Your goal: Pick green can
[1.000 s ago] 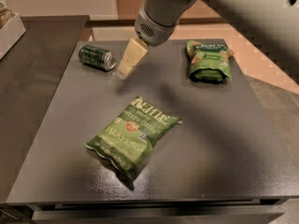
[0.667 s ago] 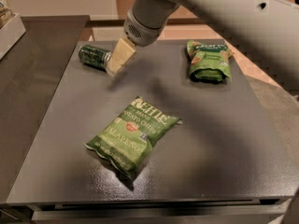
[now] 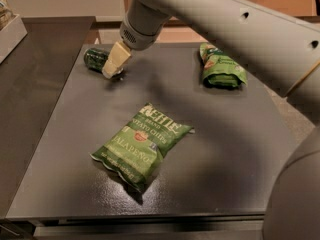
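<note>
The green can [image 3: 95,59], small, dark green with pale markings, lies on its side at the far left of the dark table [image 3: 55,149]. My gripper [image 3: 111,72] hangs from the pale arm that comes in from the upper right. It points down and left, with its cream tip at the can's right end and low over the table. The tip covers that end of the can, and I cannot tell whether it touches the can.
A flat green Kettle chip bag [image 3: 142,146] lies in the middle of the table. A smaller green snack bag [image 3: 221,66] lies at the far right. A pale box [image 3: 11,31] stands on the counter at the far left. My arm spans the upper right.
The gripper has moved left and down, from beside the can to over the can's right end. The can and both bags have not moved.
</note>
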Robot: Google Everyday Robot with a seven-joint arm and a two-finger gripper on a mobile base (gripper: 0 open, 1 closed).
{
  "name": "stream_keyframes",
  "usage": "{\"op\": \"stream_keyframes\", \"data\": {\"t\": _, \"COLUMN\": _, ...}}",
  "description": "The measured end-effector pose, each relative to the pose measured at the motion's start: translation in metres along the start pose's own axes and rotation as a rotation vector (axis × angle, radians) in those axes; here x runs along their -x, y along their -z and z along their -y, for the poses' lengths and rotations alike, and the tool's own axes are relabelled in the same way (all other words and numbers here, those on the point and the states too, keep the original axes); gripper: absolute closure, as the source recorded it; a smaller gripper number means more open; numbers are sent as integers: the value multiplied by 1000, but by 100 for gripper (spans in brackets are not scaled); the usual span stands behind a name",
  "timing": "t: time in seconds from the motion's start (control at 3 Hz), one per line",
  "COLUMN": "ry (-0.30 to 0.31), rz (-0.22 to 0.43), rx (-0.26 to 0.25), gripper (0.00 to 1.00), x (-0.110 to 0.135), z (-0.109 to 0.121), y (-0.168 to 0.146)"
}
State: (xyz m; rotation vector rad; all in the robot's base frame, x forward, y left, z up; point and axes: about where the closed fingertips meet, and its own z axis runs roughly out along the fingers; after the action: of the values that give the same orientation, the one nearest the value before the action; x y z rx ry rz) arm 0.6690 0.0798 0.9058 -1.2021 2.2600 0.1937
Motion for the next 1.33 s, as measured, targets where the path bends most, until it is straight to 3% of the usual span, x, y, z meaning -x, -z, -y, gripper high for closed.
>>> {"op": "stream_keyframes", "data": {"t": 0.67, "ry": 29, "rz": 49, "rx": 23, "gripper": 0, "x": 30, "z": -4, "y": -39}}
{"op": "stream_keyframes", "data": {"t": 1.33, "ry": 63, "rz": 36, "rx": 48, "gripper": 0, "x": 47, "z": -6, "y": -68}}
